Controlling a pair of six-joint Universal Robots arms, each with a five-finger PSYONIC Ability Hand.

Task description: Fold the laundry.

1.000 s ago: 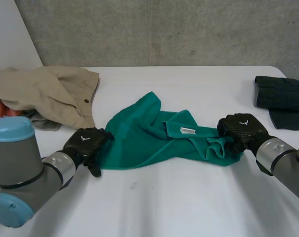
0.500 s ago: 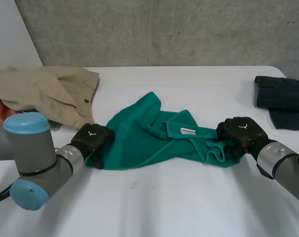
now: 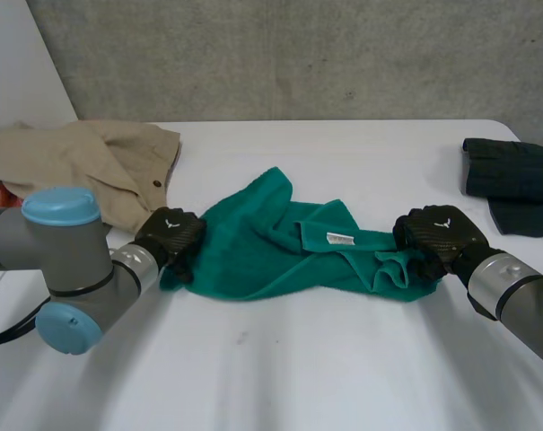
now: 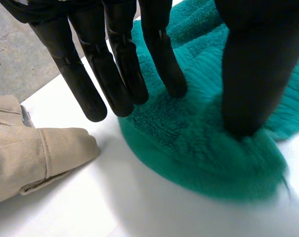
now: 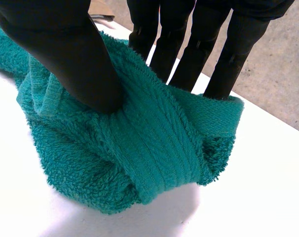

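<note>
Locate the green towel (image 3: pixel 280 244) (image 4: pixel 198 158) (image 5: pixel 139 148), crumpled at the middle of the bench (image 3: pixel 325 368). The right robot hand (image 3: pixel 440 233) (image 5: pixel 65 44) pinches its bunched right end between thumb and fingers. The left robot hand (image 3: pixel 170 235) (image 4: pixel 114 64) presses straight fingers and thumb on its left end, unclamped. Beige clothing (image 3: pixel 91 166) (image 4: pixel 25 153) lies just beside that end.

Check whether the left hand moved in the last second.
Yes. The left hand moved toward the far edge of the table, closer to the beige garment, on the green towel.
</note>
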